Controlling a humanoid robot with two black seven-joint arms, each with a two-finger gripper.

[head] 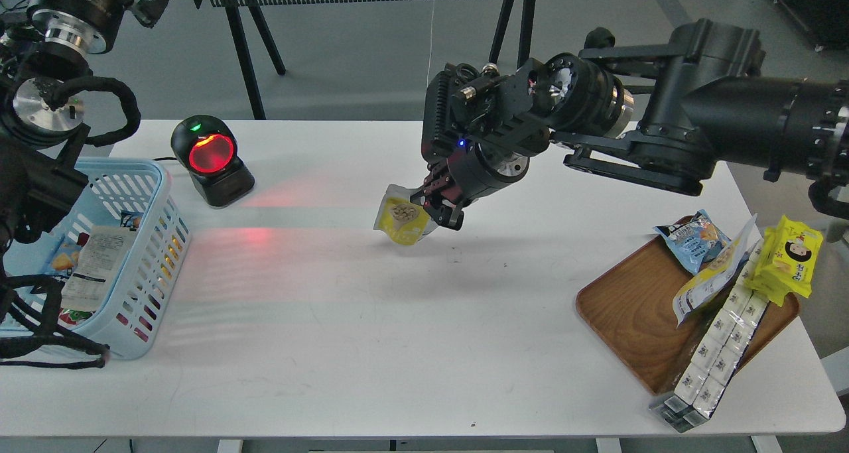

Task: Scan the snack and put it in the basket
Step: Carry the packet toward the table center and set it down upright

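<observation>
The snack [400, 218], a flat pouch with a yellow lower half, white top and a round picture of beige balls, hangs above the middle of the white table [371, 320]. My right gripper [439, 209] is shut on its right edge and holds it in the air, its front turned left toward the scanner [209, 160]. The scanner is black with a glowing red window and casts red light on the table. The light blue basket [154, 241] stands at the left edge and holds several packets. My left arm [40, 141] hangs over the basket; its gripper is out of view.
A brown wooden tray [630, 314] at the right holds a blue snack packet [693, 237], a second pouch [713, 274], a row of white boxes [713, 347] and a yellow pack with a cartoon face [789, 257]. Black table legs [252, 68] stand behind the table.
</observation>
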